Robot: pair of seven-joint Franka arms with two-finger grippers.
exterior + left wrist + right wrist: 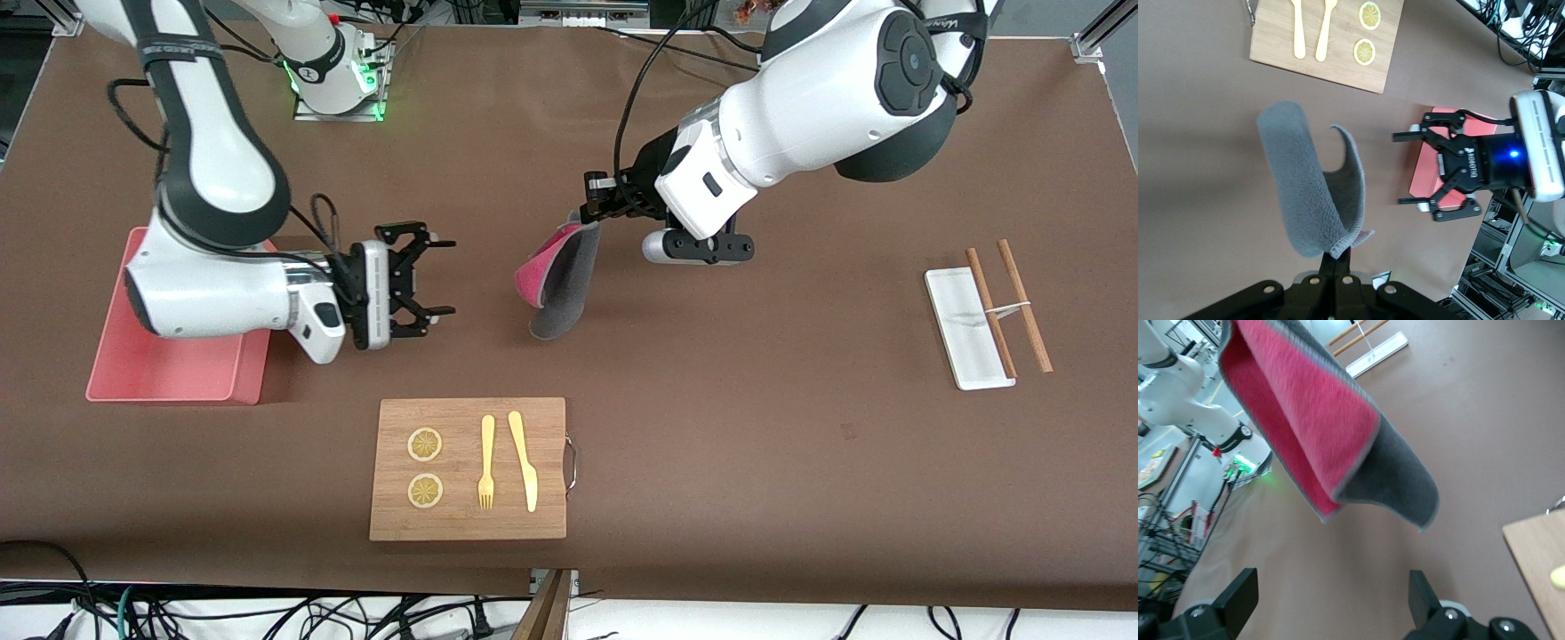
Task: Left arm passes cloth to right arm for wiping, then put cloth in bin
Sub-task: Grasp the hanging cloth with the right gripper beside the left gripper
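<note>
— Count? 
— One soft cloth (558,283), grey and pink, mid-frame, hanging pinched in the left gripper (594,206). One smooth pink bin (169,369), two lemon slices (425,444). 
— Right gripper (437,276)? 
— Spread wide, empty, beside the cloth.

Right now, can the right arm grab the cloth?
Probably yes. The right gripper has its jaws open, facing the cloth, which hangs from the shut left gripper over bare table. Nothing sits between them; it looks like it only needs to move closer.
</note>
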